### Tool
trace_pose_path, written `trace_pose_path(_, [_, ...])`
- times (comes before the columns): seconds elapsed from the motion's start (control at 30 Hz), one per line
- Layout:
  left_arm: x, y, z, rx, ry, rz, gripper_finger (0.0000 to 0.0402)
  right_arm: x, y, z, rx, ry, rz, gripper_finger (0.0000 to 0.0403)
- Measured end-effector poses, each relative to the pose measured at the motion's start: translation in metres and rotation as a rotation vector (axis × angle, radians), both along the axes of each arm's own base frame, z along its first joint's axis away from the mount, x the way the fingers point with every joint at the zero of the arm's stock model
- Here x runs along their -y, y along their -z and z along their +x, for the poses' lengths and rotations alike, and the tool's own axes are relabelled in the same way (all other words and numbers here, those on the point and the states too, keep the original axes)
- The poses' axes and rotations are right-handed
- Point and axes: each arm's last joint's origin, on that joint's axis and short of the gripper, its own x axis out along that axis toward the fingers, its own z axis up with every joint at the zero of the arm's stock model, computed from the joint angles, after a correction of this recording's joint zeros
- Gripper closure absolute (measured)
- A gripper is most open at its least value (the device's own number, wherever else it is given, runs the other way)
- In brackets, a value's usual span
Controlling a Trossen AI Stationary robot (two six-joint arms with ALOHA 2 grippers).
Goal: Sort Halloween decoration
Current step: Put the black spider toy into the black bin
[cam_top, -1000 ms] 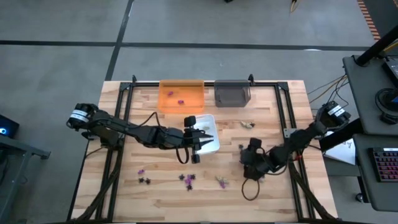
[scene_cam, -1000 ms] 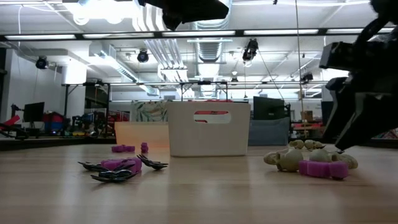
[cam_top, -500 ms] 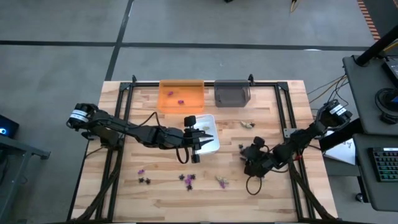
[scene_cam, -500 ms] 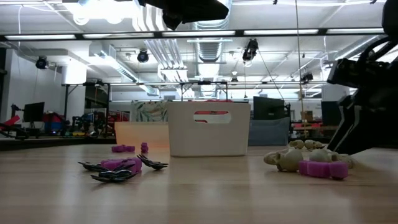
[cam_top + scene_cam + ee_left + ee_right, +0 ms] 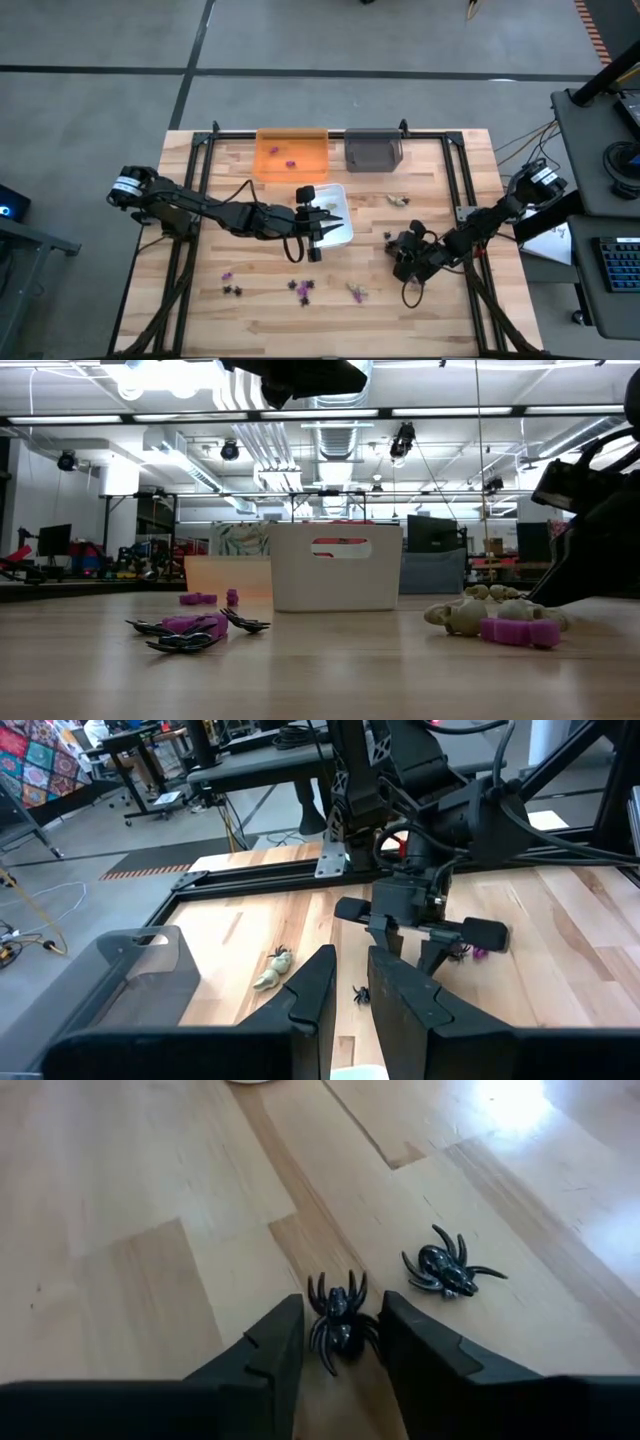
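Note:
The Halloween decoration lies scattered on the wooden table: purple and black pieces (image 5: 300, 288) near the front, beige ones (image 5: 398, 200) farther back. My right gripper (image 5: 340, 1342) stands low over the right part of the table. Its fingers slant down, open on either side of a black spider (image 5: 338, 1325) that lies on the wood. A second black spider (image 5: 445, 1272) lies just beyond. My left gripper (image 5: 350, 990) hovers over the white tray (image 5: 340, 232). Its fingers are a narrow gap apart with nothing between them. My right gripper straddles the black spider's legs (image 5: 318, 1342), coming slanting down from the table's right side. The spider lies flat on the table. Whether the fingers touch its legs I cannot tell.
An orange tray (image 5: 292, 155) holding purple pieces and a grey tray (image 5: 373, 150) stand at the far edge. In the low view, beige pieces (image 5: 470, 615) and a purple one (image 5: 520, 630) lie close to my right arm. A black frame runs along the table's sides.
My right gripper has sunk toward the table and a little toward its right edge, rolling and tipping as it went. My left arm has kept still.

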Motion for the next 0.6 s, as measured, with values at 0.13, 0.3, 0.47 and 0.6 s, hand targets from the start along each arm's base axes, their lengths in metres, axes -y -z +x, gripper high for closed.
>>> trace_pose_path(0.13, [0.0, -0.0001, -0.0001, 0.0, 0.0, 0.0, 0.0357, 0.0002, -0.0003, 0.0003, 0.004, 0.001, -0.014, 0.0308])
trace_pose_path(0.3, [0.0, 0.0, -0.0001, 0.0, 0.0, 0.0, 0.0357, -0.001, -0.0021, 0.0026, 0.002, -0.024, -0.041, 0.0344])
trace_pose_path(0.47, [0.0, -0.0001, -0.0002, 0.0, 0.0, 0.0, 0.0357, -0.002, -0.0032, 0.004, 0.0, -0.035, -0.046, 0.0372])
trace_pose_path(0.6, [0.0, -0.0002, -0.0002, 0.001, 0.0, 0.0, 0.0357, -0.0028, -0.0045, 0.0054, 0.001, -0.041, -0.052, 0.0388])
